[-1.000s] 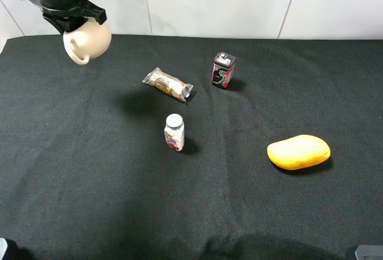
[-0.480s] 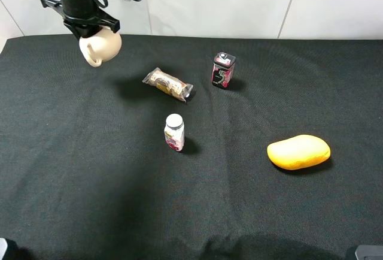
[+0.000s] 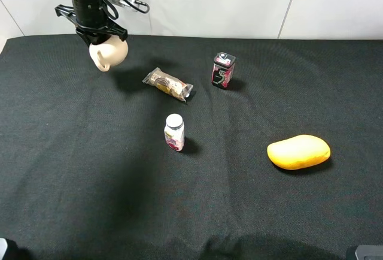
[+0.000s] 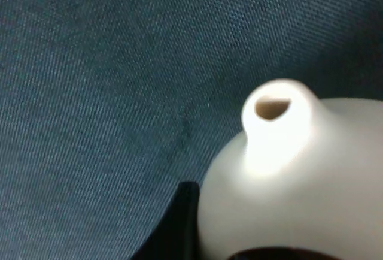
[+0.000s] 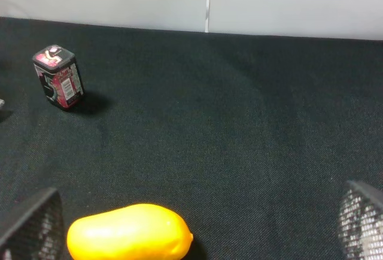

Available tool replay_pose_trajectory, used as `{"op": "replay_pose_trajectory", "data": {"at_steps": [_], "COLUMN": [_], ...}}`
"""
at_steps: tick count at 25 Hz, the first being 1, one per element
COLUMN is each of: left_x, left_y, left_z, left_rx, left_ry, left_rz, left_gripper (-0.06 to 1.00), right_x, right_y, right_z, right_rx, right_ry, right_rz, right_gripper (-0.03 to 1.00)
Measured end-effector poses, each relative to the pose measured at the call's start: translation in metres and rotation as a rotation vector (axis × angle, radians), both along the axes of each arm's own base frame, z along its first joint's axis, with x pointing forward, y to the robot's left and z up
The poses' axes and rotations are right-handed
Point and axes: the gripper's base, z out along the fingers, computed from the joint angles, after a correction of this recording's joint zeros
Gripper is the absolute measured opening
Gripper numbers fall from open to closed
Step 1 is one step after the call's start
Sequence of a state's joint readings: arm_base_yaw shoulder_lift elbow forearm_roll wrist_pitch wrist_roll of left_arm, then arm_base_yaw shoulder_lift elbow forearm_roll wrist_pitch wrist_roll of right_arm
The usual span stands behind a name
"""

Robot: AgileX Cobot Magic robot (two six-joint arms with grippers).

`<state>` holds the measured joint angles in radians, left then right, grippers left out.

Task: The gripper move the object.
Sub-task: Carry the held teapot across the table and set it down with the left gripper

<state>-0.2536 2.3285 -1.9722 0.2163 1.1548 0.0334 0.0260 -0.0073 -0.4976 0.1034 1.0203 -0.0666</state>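
The cream-beige teapot (image 3: 108,53) hangs above the black cloth at the back left, held from above by my left gripper (image 3: 100,35), which is shut on it. Its loop handle points down and to the left. In the left wrist view the teapot (image 4: 299,182) fills the lower right of the frame, its short spout (image 4: 273,108) facing the camera, with one black finger (image 4: 179,224) beside its body. My right gripper (image 5: 197,218) is open and empty, and only its two mesh-textured fingertips (image 5: 36,224) show, high above the cloth.
A wrapped snack packet (image 3: 168,84), a small red-black tin (image 3: 223,70), a white-capped bottle (image 3: 174,132) and a yellow mango-shaped thing (image 3: 298,151) lie on the black cloth (image 3: 72,170). A white wall runs behind the table's back edge.
My left gripper has carried the teapot to the right and lower, closer to the snack packet. The other objects have not moved.
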Motion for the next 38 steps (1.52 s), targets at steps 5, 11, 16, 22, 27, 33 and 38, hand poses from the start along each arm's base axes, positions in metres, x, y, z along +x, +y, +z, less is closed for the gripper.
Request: {"op": "replay_pose_trajectory", "data": {"at_steps": [5, 11, 16, 22, 27, 33, 38], "left_x": [0.006, 0.011, 0.013, 0.014, 0.014, 0.014, 0.014], "left_y": [-0.006, -0.013, -0.021, -0.022, -0.023, -0.024, -0.024], "left_z": [-0.015, -0.032, -0.045, -0.048, -0.056, -0.056, -0.055], "left_rx": [0.004, 0.011, 0.01, 0.008, 0.013, 0.018, 0.02], "left_ry": [0.011, 0.026, 0.029, 0.024, 0.037, 0.035, 0.034], "left_rz": [-0.009, -0.022, -0.04, -0.044, -0.044, -0.05, -0.05], "left_gripper": [0.09, 0.09, 0.09, 0.09, 0.09, 0.09, 0.09], "right_x": [0.0, 0.0, 0.0, 0.0, 0.0, 0.0, 0.0], "right_y": [0.0, 0.0, 0.0, 0.0, 0.0, 0.0, 0.0], "right_z": [0.0, 0.0, 0.0, 0.0, 0.0, 0.0, 0.0], "right_rx": [0.0, 0.0, 0.0, 0.0, 0.0, 0.0, 0.0], "right_ry": [0.0, 0.0, 0.0, 0.0, 0.0, 0.0, 0.0], "right_rz": [0.0, 0.0, 0.0, 0.0, 0.0, 0.0, 0.0], "right_gripper": [0.69, 0.69, 0.69, 0.69, 0.69, 0.69, 0.69]}}
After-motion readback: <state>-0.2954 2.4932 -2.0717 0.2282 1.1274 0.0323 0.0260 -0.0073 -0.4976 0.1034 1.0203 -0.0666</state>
